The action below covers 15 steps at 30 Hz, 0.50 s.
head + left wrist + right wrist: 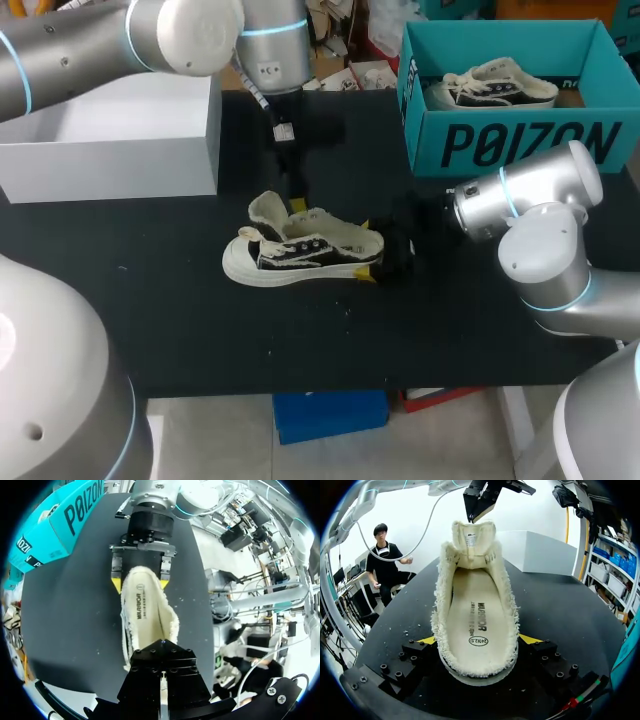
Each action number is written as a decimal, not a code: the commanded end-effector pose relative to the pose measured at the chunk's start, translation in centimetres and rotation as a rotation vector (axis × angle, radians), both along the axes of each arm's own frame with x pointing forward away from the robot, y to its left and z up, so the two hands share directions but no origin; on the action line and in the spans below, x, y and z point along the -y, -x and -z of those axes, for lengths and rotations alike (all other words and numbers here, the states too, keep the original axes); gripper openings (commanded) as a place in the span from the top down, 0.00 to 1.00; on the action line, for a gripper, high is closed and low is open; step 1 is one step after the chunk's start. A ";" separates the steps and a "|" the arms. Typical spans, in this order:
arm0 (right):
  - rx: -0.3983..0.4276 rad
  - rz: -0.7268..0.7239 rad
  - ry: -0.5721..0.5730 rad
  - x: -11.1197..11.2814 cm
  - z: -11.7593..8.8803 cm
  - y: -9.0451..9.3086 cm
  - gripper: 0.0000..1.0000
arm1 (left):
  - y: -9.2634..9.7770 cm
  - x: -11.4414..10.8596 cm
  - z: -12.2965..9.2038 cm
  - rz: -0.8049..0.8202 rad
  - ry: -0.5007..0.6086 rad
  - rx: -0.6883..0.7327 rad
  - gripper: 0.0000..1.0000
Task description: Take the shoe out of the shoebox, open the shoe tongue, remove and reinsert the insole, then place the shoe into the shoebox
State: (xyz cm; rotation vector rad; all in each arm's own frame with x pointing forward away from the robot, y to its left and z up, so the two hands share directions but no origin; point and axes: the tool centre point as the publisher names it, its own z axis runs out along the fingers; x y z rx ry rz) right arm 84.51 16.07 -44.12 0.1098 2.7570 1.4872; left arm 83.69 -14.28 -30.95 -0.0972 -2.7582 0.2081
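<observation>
A cream and black low sneaker (300, 250) lies on its sole in the middle of the black table, toe toward my left. Its insole (477, 610) lies flat inside it and its tongue (471, 536) stands up. My right gripper (366, 249) clasps the heel, one yellow tip on each side, as the left wrist view shows from above (140, 583). My left gripper (296, 203) hangs shut right over the tongue's top edge (474, 516). Whether it pinches the tongue I cannot tell. The teal shoebox (500, 150) stands at the back right.
A second sneaker (490, 88) lies inside the teal shoebox. A white box (120, 140) stands at the back left of the table. My right arm's wrist (540, 240) sits just in front of the shoebox.
</observation>
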 end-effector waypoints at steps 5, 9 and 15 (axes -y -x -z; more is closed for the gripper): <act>-0.001 0.001 0.001 0.0 0.0 0.0 1.00 | -0.2 0.5 2.0 -0.004 -0.005 -0.055 1.00; -0.001 0.001 0.001 0.0 0.0 0.0 1.00 | -0.2 0.5 2.0 -0.004 -0.005 -0.055 1.00; -0.001 0.001 0.001 0.0 0.0 0.0 1.00 | -0.2 0.5 2.0 -0.004 -0.005 -0.055 1.00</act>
